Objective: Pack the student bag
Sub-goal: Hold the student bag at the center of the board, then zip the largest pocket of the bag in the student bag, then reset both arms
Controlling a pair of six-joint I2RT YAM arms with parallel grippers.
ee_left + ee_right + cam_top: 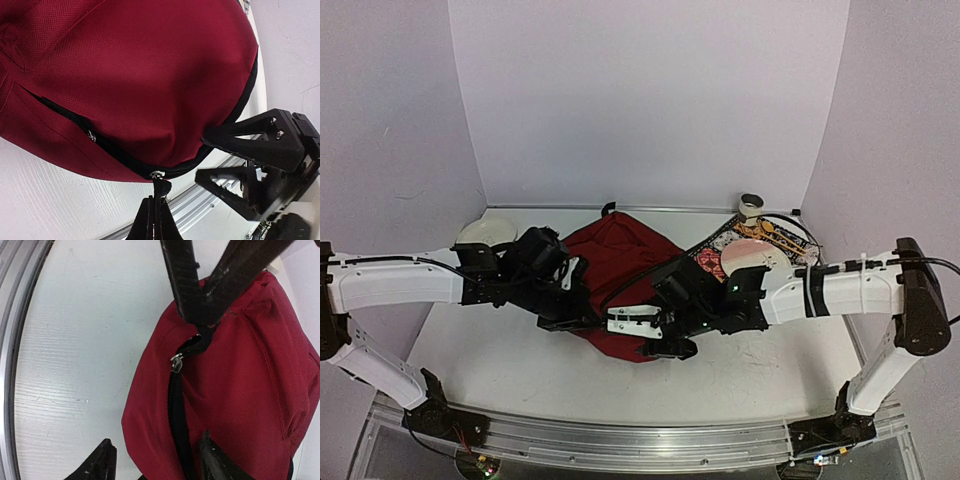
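Note:
The dark red student bag lies in the middle of the table, its black zipper running along the near edge. In the left wrist view my left gripper is shut on the black zipper pull hanging from the bag. My left gripper sits at the bag's near left edge. My right gripper is open at the bag's near corner. In the right wrist view its fingers stand either side of the bag's corner and zipper, and my left gripper shows above.
A white bowl sits at the back left. A tape roll, a patterned book and a round pink and white plate lie at the back right. An aluminium rail runs along the near table edge.

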